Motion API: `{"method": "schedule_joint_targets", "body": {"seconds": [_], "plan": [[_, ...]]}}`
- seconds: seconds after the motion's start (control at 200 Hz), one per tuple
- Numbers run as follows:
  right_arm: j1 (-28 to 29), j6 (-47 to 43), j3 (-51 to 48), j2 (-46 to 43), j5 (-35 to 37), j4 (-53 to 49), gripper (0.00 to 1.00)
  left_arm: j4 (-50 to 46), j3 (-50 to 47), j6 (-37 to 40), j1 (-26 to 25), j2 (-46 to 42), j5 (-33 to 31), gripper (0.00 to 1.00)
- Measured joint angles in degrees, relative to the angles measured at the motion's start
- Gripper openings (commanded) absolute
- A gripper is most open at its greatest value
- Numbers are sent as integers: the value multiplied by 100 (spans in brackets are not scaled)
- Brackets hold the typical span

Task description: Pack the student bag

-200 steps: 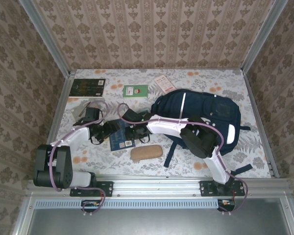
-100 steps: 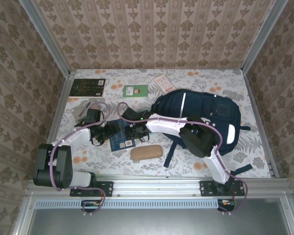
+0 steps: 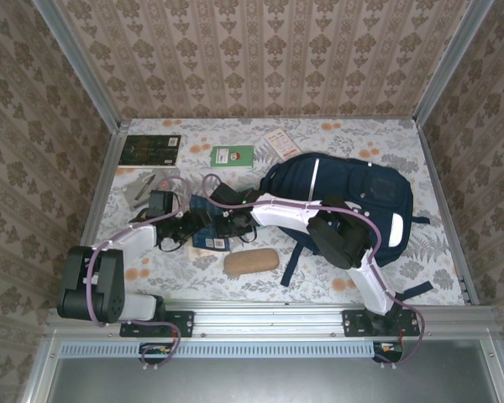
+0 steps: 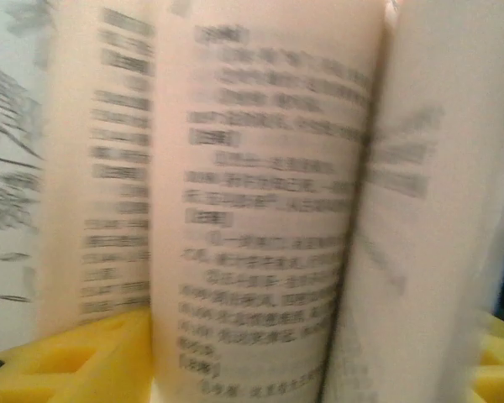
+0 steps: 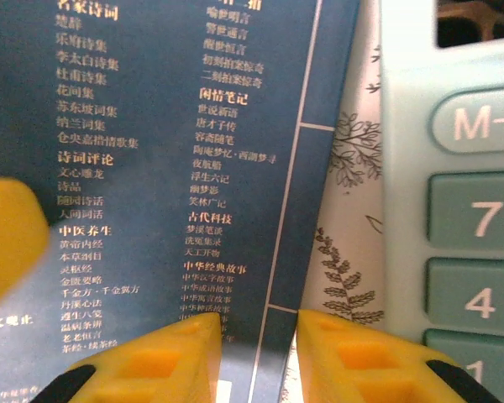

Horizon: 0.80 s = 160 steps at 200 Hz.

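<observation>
Left wrist view: the left gripper (image 4: 294,357) has the blurred printed pages of the open book (image 4: 260,193) standing between its yellow pads (image 4: 92,363). The pads sit wide apart; whether they pinch the pages cannot be told. Right wrist view: the right gripper (image 5: 260,336) has its fingers close together with a narrow gap, tips over the book's dark blue cover. Grip cannot be told. A teal calculator (image 5: 462,210) lies just right of that cover. Overhead view: both grippers meet at the book, left of centre, with a tan case (image 3: 252,262) just below. Surface: floral tablecloth (image 3: 454,252); damask-papered walls (image 3: 260,50); aluminium rail (image 3: 269,312) along the bottom. The student bag (image 3: 353,189) lies flat right of centre, right of both grippers and apart from their fingertips. The right arm crosses its lower left part.
</observation>
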Motion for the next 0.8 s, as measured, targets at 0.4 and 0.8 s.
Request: {"method": "schedule_joint_targets", "body": {"seconds": [0.4,0.8], "plan": [[-55,2,-57,-13,-37,66,30,-575,26,22,-70,-531,83,68],[-55,39,-57,-24,-39,127,40,-1714,164,105,-57,-1038,-1054,55]]}}
